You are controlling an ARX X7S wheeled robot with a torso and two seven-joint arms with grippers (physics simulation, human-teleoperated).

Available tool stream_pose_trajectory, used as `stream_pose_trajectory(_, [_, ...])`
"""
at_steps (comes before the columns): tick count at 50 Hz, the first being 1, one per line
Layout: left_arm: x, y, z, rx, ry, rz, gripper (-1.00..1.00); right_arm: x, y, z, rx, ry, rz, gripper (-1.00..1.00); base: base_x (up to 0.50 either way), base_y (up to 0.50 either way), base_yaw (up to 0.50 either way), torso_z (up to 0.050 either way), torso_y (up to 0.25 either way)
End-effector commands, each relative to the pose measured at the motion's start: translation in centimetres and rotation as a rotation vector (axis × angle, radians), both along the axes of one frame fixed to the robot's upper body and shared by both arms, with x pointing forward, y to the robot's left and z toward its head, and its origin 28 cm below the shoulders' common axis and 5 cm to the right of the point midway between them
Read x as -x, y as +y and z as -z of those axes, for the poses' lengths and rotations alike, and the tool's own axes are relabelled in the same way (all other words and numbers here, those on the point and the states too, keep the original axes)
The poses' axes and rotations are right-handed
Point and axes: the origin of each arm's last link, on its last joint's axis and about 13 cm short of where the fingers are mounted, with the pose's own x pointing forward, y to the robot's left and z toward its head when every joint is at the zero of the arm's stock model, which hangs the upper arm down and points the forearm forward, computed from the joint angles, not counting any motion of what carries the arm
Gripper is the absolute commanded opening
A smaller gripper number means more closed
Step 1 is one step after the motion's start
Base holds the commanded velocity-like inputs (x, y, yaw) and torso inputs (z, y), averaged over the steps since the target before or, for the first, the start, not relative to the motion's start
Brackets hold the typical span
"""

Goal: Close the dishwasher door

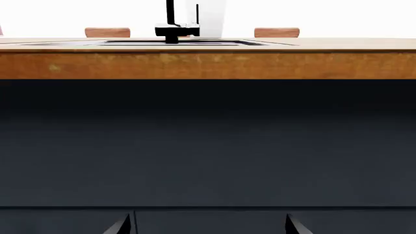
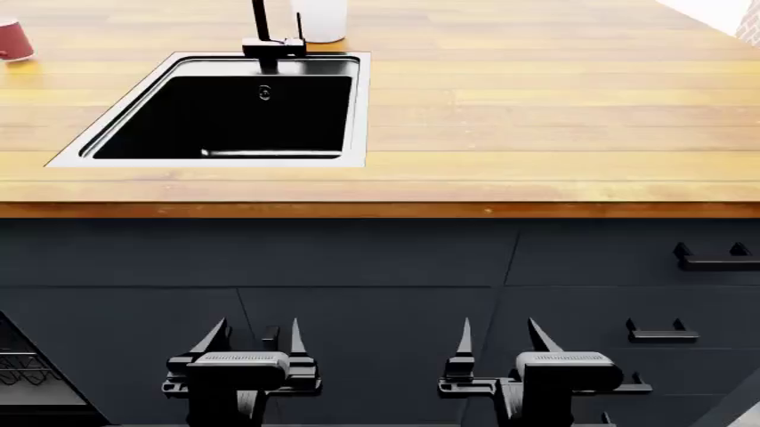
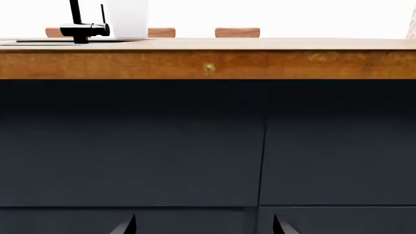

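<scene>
Left gripper (image 2: 259,325): fingers spread, nothing held; right gripper (image 2: 500,325): likewise spread and empty; both level, facing the matte navy cabinet front (image 2: 356,267) below the wooden plank worktop (image 2: 535,116), apparently short of touching it.

Glossy black dishwasher door: not made out in any view; only a grey wire rack (image 2: 21,369) behind a dark slanted edge at the head view's lower left corner, beyond the left gripper; appliance judged to lie on that side, door unshut.

Step in hand, as judged: locating and approaching; advisable to turn or roll leftward until the whole panel shows; then push flat under its free edge with the left arm, clear of the rack.

Containers: black rectangular sink basin (image 2: 71,158), empty where visible; white cylindrical vessel (image 2: 320,18) behind the black tap (image 2: 270,40), contents unseen; dark red cup (image 2: 14,40), contents unseen; rack sliver bare of dishes.
</scene>
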Motion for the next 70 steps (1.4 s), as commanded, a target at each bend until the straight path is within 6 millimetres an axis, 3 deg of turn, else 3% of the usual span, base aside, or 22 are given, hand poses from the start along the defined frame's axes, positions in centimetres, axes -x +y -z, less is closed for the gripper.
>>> stream_pose_trajectory(1, [0.0, 0.0, -0.1, -0.003, 0.001, -0.001, 1.00, 0.0, 0.1, -0.1, 0.002, 0.000, -0.004, 1.00, 0.00, 0.00, 0.00, 0.000, 0.000])
stream_pose_trajectory(19, [0.8, -0.1, -0.6, -0.022, 0.007, 0.003, 1.00, 1.1, -0.3, -0.4, 0.026, -0.014, 0.004, 1.00, 0.00, 0.00, 0.00, 0.000, 0.000])
stream_pose_trajectory(27, [5.0, -0.1, -0.1, -0.016, -0.010, 0.001, 1.00, 4.7, -1.3, 0.0, 0.034, -0.078, 0.012, 1.00, 0.00, 0.00, 0.00, 0.000, 0.000])
stream_pose_trajectory(45, [12.5, -0.6, -0.2, -0.029, -0.037, -0.015, 1.00, 11.5, -3.1, 0.8, 0.042, -0.066, 0.015, 1.00, 0.00, 0.00, 0.00, 0.000, 0.000])
stream_pose_trajectory(53, [15.5, -1.0, 0.8, -0.023, 0.011, -0.027, 1.00, 14.6, -4.1, 1.7, 0.071, -0.059, 0.044, 1.00, 0.00, 0.00, 0.00, 0.000, 0.000])
stream_pose_trajectory(60, [17.9, -0.7, 1.5, -0.027, 0.027, -0.044, 1.00, 16.4, -4.3, 2.6, 0.069, -0.036, 0.021, 1.00, 0.00, 0.00, 0.00, 0.000, 0.000])
stream_pose_trajectory(70, [20.2, -0.6, 1.5, -0.015, 0.039, -0.072, 1.00, 18.4, -4.5, 2.1, 0.099, -0.048, -0.006, 1.00, 0.00, 0.00, 0.00, 0.000, 0.000])
